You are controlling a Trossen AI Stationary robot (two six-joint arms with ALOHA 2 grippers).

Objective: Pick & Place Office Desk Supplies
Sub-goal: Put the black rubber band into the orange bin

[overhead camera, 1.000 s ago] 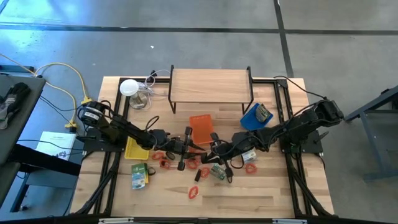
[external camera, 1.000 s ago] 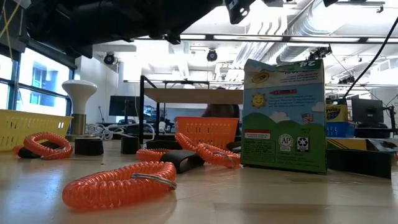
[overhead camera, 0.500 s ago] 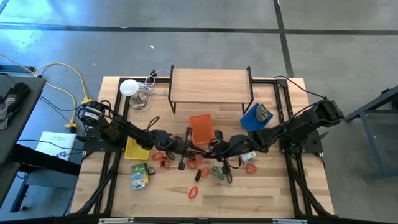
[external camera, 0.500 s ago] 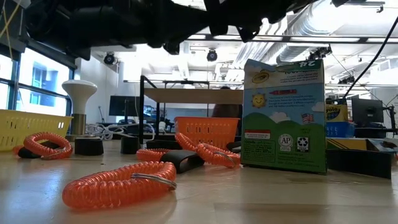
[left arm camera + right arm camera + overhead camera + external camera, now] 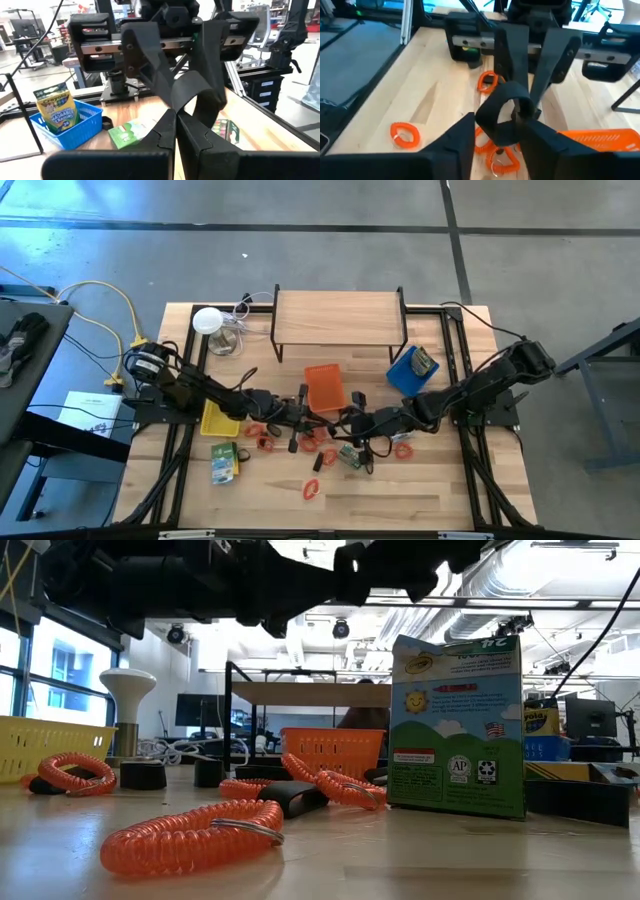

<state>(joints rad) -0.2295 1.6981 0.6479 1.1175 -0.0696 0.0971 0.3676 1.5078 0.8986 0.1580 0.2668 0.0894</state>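
Observation:
Above the middle of the table my two grippers meet nose to nose. My left gripper (image 5: 176, 117) (image 5: 318, 418) is shut on a black looped clip-like piece (image 5: 502, 107). My right gripper (image 5: 500, 131) (image 5: 347, 421) is open, one finger on either side of the same loop. On the wood lie several red-orange coils (image 5: 312, 489) (image 5: 190, 835), small black clips (image 5: 321, 463) (image 5: 292, 798) and green packets (image 5: 223, 463) (image 5: 458, 725); the packet in the low view stands upright on its bottom edge. My left gripper pinches the black loop's band (image 5: 186, 95) between its two fingertips. The fingers run level and come from the table's left. The loop stands beyond the fingertips, lifted clear of the table. My right gripper's fingers (image 5: 465, 135) flank the loop; whether they touch it, I cannot tell.
A yellow tray (image 5: 218, 420), an orange tray (image 5: 324, 387) and a blue tray (image 5: 412, 368) sit around the arms. A wooden shelf (image 5: 338, 315) stands at the far side, a white lamp (image 5: 207, 320) with cables at the far left. Bare wood lies along the near edge.
My right arm's wrist has turned and its forearm has swung a little toward the table's near edge, staying beside my left gripper. The loose items on the table have kept their places.

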